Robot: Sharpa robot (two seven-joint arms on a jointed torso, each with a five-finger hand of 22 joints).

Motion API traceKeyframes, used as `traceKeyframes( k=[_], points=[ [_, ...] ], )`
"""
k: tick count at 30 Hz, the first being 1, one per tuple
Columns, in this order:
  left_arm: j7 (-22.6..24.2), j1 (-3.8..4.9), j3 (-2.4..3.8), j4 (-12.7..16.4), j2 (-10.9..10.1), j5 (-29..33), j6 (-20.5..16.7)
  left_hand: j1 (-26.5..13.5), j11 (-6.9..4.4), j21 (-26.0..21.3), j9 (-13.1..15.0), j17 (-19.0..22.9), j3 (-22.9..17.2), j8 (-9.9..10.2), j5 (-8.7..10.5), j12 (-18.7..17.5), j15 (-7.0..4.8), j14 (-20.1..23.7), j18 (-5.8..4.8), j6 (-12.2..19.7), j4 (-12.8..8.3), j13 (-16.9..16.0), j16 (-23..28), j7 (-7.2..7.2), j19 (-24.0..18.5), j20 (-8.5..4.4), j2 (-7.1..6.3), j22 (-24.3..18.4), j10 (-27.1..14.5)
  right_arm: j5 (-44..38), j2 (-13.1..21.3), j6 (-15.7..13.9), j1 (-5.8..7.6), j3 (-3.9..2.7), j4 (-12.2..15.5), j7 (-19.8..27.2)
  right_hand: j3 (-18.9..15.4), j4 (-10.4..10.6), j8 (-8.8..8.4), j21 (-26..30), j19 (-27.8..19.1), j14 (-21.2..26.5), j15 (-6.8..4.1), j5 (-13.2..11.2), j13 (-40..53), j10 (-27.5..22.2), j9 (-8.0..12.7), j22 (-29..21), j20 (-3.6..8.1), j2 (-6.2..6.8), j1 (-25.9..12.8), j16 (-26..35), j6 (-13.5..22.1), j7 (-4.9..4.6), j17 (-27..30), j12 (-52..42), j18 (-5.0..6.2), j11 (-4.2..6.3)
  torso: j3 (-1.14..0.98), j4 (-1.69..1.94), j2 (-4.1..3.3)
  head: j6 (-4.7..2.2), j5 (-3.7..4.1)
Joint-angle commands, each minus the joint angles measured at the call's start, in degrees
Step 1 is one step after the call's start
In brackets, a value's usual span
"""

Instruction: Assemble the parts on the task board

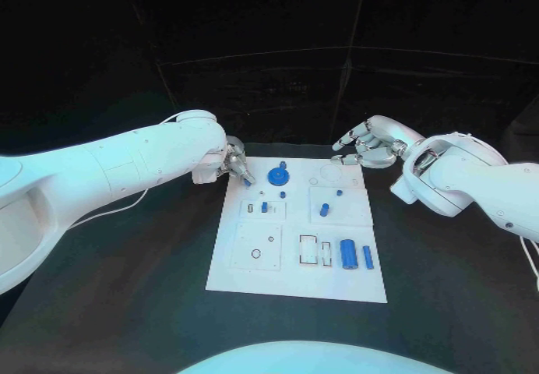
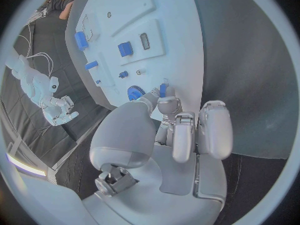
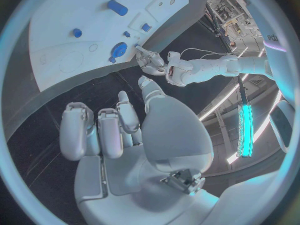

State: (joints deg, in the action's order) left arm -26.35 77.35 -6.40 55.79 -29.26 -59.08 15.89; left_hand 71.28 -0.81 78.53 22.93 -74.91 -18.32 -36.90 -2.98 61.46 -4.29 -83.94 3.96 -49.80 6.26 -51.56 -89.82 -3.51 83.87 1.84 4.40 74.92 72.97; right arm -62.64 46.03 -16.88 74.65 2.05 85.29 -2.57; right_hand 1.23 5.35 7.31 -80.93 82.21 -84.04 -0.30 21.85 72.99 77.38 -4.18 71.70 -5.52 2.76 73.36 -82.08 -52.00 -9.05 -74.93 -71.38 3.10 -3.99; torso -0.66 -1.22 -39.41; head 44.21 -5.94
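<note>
Left hand [image 1: 235, 166] at task board [image 1: 294, 280] far-left corner, seemingly pinching a small blue part [image 2: 163, 89]. Right hand [image 1: 371, 145] hovers beyond far-right corner, fingers loosely curled, holding nothing.

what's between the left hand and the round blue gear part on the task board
Almost nothing. In the left wrist view, the left hand reaches its fingertips beside the round blue gear, with one small upright blue peg at the fingertips; otherwise bare white task board.

white task board [image 1: 294, 269]; blue parts [image 1: 348, 252]; black table [image 1: 135, 296]
</note>
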Motion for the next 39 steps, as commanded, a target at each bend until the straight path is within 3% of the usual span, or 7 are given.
traceKeyframes(
  k=[1,10,16,20,25,29,39],
  points=[
    [2.33,0.08,0.01,0.34,-0.41,2.54,-1.89,-2.81,-0.08,-0.46,0.27,-15.09,-11.62,-1.04,-0.21,-0.22,0.24,-6.06,-0.43,0.33,-7.31,0.35,-0.18,-0.06,-0.21,0.2,-1.8,0.38,0.06,0.12,-0.02,0.22,0.11,-0.04,0.02,0.14,-0.29,0.07,0.28,0.24,0.07,-2.91,-0.46,0.34,0.03,-0.1,-0.05,0.03,0.29,-0.18,0.57,0.21,0.14,0.13,-1.25,0.1,0.59,0.2,-0.01,0.01,0.05,0.03,-0.07],
    [1.9,0.09,-0.01,4.83,-3.59,4.4,-5.06,-7.99,-0.13,-0.58,0.84,-15.09,-20.14,-2.77,-0.48,0.08,0.06,-6.06,-0.43,0.18,-9.76,0.48,-0.18,0.18,-0.17,0.18,-4.0,0.54,0.67,0.12,0.1,0.36,0.12,-0.04,-0.02,0.15,-0.29,0.07,0.29,0.25,0.07,-2.92,-0.46,0.38,0.05,-0.08,-0.05,0.01,0.29,-0.18,0.6,0.21,0.13,0.14,-1.27,0.07,0.6,0.2,-0.06,0.11,0.1,0.03,-0.35],
    [1.12,-0.08,-0.18,11.11,-7.44,5.53,-8.55,-9.96,-0.26,-0.56,1.09,-15.09,-22.79,-3.56,-2.02,0.25,-0.06,-6.06,-0.44,-0.06,-10.79,0.46,-0.18,0.32,-0.1,0.08,-4.73,0.67,0.95,0.15,0.22,0.43,0.12,-0.04,-0.06,0.07,-0.29,0.07,0.29,0.25,0.07,-2.92,-0.46,0.38,0.05,-0.08,-0.05,0.01,0.29,-0.18,0.6,0.21,0.13,0.14,-1.27,0.07,0.6,0.2,-0.01,0.08,0.12,-0.03,-0.55],
    [0.88,-0.37,-1.0,16.07,-10.48,5.7,-11.18,-10.57,-0.3,-0.52,1.17,-15.09,-23.53,-3.82,-2.32,0.29,-0.1,-6.06,-0.46,-0.11,-11.09,0.48,-0.18,0.37,-0.06,0.04,-4.93,0.76,1.04,0.19,0.32,0.47,0.12,-0.04,-0.05,0.0,-0.32,0.08,0.31,0.27,0.05,-2.9,-0.46,0.43,0.08,-0.05,-0.06,-0.03,0.29,-0.16,0.62,0.26,0.12,0.14,-1.18,0.03,0.61,0.21,-0.05,0.16,0.06,-0.08,-0.71],
    [0.72,-0.89,-1.85,20.93,-13.36,4.42,-14.39,-10.82,-0.34,-0.46,1.22,-15.09,-23.92,-3.97,-2.42,0.22,-0.13,-6.06,-0.48,-0.15,-11.29,0.6,-0.18,0.39,-0.01,0.02,-5.09,0.85,1.03,0.22,0.39,0.55,0.12,-0.03,-0.07,-0.03,-0.32,0.08,0.31,0.27,0.05,-2.9,-0.46,0.43,0.08,-0.05,-0.06,-0.03,0.29,-0.16,0.62,0.26,0.12,0.14,-1.18,0.03,0.61,0.21,0.03,0.55,0.12,0.04,-0.57],
    [-0.18,-1.46,-2.07,23.08,-14.65,3.53,-16.12,-11.04,-0.36,-0.36,1.26,-15.09,-24.14,-4.1,-2.42,0.21,-0.14,-6.06,-0.51,-0.23,-11.36,0.66,-0.18,0.41,0.05,0.0,-5.18,0.99,1.07,0.27,0.38,0.59,0.12,-0.03,-0.09,-0.01,-0.32,0.08,0.31,0.27,0.05,-2.9,-0.46,0.43,0.08,-0.05,-0.06,-0.03,0.29,-0.16,0.62,0.26,0.12,0.14,-1.18,0.03,0.61,0.21,0.04,0.7,0.12,-0.12,-0.57],
    [-1.61,-2.55,-2.21,25.26,-15.61,1.66,-16.6,-11.66,-0.42,-0.37,1.39,-15.09,-24.54,-4.47,-2.4,0.24,-0.19,-6.06,-0.5,-0.5,-11.48,0.7,-0.18,0.48,0.06,-0.03,-5.43,1.0,1.19,0.29,0.32,0.75,0.11,-0.03,-0.25,-0.22,-0.35,0.1,0.34,0.28,0.05,-2.9,-0.47,0.47,0.02,-0.09,-0.06,-0.03,0.29,-0.14,0.62,0.26,0.11,0.14,-1.19,0.09,0.6,0.21,0.06,0.48,0.02,-0.03,-0.71]
  ],
)
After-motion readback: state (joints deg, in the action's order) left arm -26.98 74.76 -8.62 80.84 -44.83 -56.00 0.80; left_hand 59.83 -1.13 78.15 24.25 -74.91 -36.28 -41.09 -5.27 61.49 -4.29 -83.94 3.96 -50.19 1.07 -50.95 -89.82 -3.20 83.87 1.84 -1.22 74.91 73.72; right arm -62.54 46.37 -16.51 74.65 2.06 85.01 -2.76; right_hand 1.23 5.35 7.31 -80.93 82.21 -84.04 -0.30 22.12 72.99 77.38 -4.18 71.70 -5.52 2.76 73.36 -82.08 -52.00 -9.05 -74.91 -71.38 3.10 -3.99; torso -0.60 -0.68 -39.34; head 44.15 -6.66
